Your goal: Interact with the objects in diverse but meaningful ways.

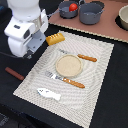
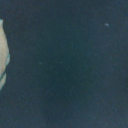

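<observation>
We see a black desk (image 1: 117,95) with a pale woven placemat (image 1: 95,70) spread across its middle, and we place everything else by that mat. At the mat's centre sits a round beige plate (image 1: 68,65). Beside the plate, on the exterior view's right, lies an orange-handled knife (image 1: 84,57); on the nearer side lies an orange-handled fork (image 1: 67,80). The flat white fish (image 1: 49,93) rests on the mat's near corner. The yellow-orange bread loaf with white slashes (image 1: 55,38) lies at the mat's far corner, just beside the white robot arm (image 1: 25,27). The brown sausage (image 1: 14,74) lies off the mat, on the bare desk towards the exterior view's left.

Beyond the mat's far edge is a brown board (image 1: 105,27) carrying a blue-grey handled pot (image 1: 66,10) with the red tomato (image 1: 73,7) inside it, a second grey pot (image 1: 91,13) just beside it, and a pale bowl (image 1: 123,18) at the frame edge.

The arm's pincer is hidden behind the arm body, and the wrist view shows only dark surface with a pale curved edge, so we cannot tell whether it is open or holding anything.
</observation>
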